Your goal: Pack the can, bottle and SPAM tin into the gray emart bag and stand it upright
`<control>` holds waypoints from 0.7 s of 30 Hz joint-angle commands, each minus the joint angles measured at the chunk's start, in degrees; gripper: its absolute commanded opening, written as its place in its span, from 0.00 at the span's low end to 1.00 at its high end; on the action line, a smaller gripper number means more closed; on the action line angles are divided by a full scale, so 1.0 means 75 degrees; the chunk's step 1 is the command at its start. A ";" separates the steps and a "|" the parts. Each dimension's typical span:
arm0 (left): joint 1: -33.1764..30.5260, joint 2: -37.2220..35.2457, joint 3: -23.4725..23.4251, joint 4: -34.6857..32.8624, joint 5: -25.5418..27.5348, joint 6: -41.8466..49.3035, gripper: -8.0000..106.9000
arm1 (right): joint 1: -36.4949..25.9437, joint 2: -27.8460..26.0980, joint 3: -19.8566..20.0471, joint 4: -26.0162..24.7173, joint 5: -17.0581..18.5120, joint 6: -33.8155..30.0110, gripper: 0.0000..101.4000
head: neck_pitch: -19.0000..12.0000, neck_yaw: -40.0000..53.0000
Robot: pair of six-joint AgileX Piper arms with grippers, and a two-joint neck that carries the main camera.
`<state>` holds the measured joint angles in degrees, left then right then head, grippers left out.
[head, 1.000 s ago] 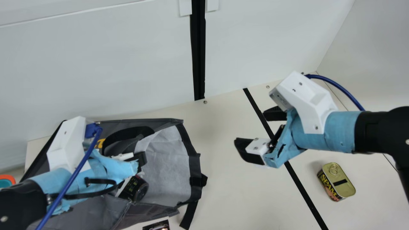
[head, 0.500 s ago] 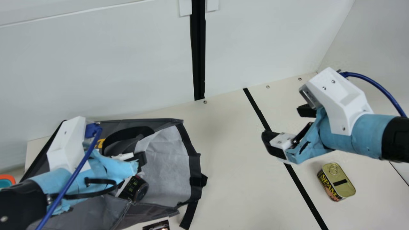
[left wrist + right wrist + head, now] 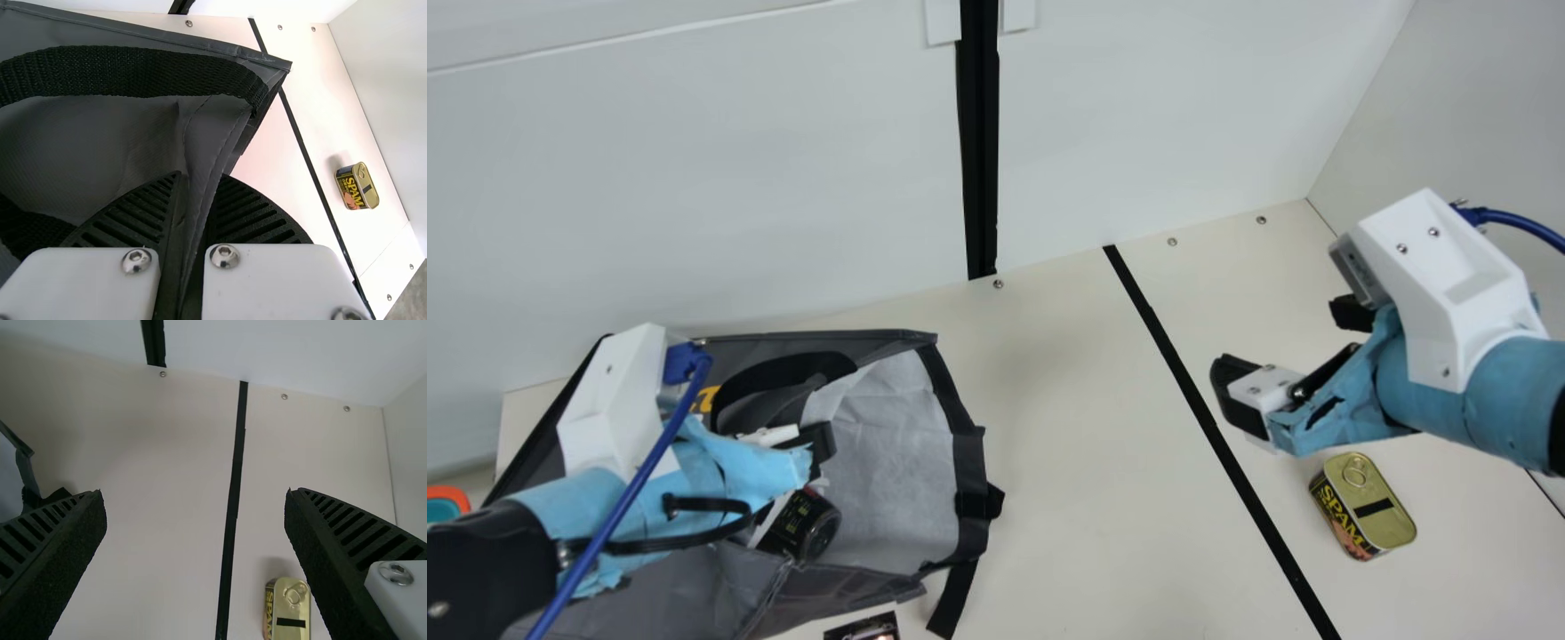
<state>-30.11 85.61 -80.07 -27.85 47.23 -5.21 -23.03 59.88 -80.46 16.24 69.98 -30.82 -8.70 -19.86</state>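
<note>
Nearest, at the main view's lower edge: a dark printed item (image 3: 863, 628), cut off, identity unclear. Just beyond it, the gray emart bag (image 3: 685, 591) lies on its side on the desk (image 3: 1067, 498), mouth toward the robot's right; a black cylindrical container (image 3: 805, 526) lies within that mouth, can or bottle not determinable. Left claw (image 3: 200, 179): closed, bag fabric pinched between its fingers. SPAM tin (image 3: 1369, 505): flat on the desk, well apart from the bag, across the black line. Farther back, right claw (image 3: 1278, 336): wide open, nothing held, above the desk. Progress estimate: at least one item in; outstanding are the tin, possibly the printed item, and standing the bag upright. Tin presumably next.
</note>
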 commanded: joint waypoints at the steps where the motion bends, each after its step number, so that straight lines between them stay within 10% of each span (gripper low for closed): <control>1: 0.0000 0.0000 0.0000 0.0000 0.0000 0.0000 0.00 | 0.0023 -0.0092 -0.0003 -0.0255 -0.0011 0.0314 0.94 | -0.0173 -0.0018; 21: 0.0000 0.0000 0.0000 0.0000 0.0000 0.0000 0.00 | 0.0578 -0.1340 0.0607 -0.2329 -0.0011 0.2562 0.94 | -0.0173 -0.0018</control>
<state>-30.11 85.61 -80.07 -27.85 47.23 -5.21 -18.58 50.04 -76.01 -0.84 69.95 -11.84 -8.70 -19.86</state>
